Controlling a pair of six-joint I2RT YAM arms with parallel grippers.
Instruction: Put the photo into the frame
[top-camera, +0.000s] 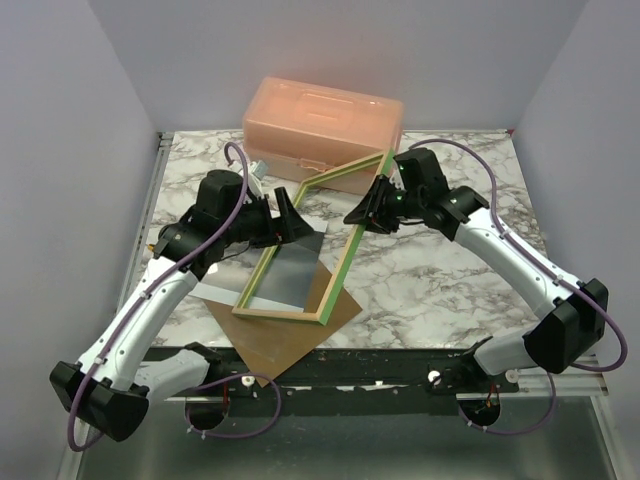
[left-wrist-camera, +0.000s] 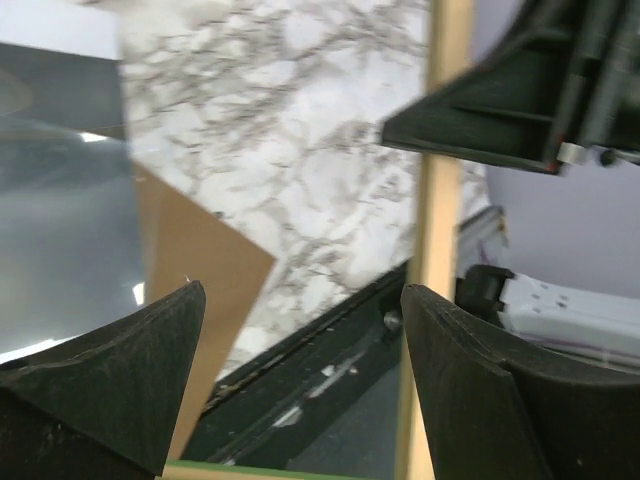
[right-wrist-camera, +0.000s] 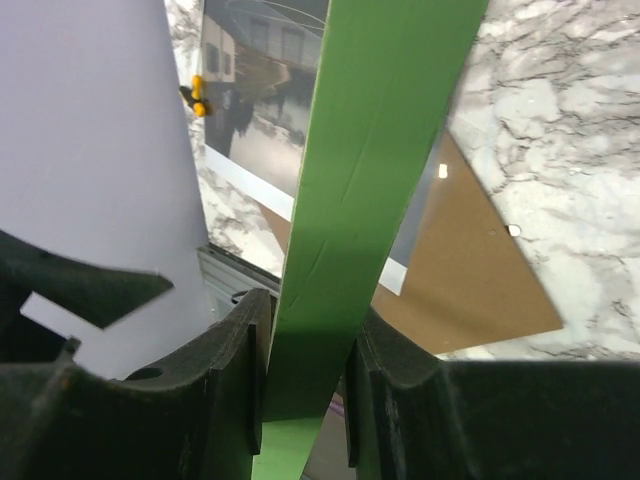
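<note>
The frame (top-camera: 346, 262), green with pale wood edges, is tilted: its near end hangs above the table and it is held up by my right gripper. My right gripper (top-camera: 368, 212) is shut on its right rail; in the right wrist view the green rail (right-wrist-camera: 370, 150) sits between the pads (right-wrist-camera: 305, 350). The photo (top-camera: 285, 275) lies flat under the frame opening, also showing in the left wrist view (left-wrist-camera: 60, 200) and the right wrist view (right-wrist-camera: 270, 80). My left gripper (top-camera: 295, 228) is open and empty (left-wrist-camera: 300, 340), hovering inside the frame opening above the photo.
A brown backing board (top-camera: 300, 345) lies under the photo at the table's near edge; it also shows in the left wrist view (left-wrist-camera: 190, 260) and the right wrist view (right-wrist-camera: 470, 270). A peach plastic box (top-camera: 325, 125) stands at the back. The marble table (top-camera: 450, 270) has a metal front rail.
</note>
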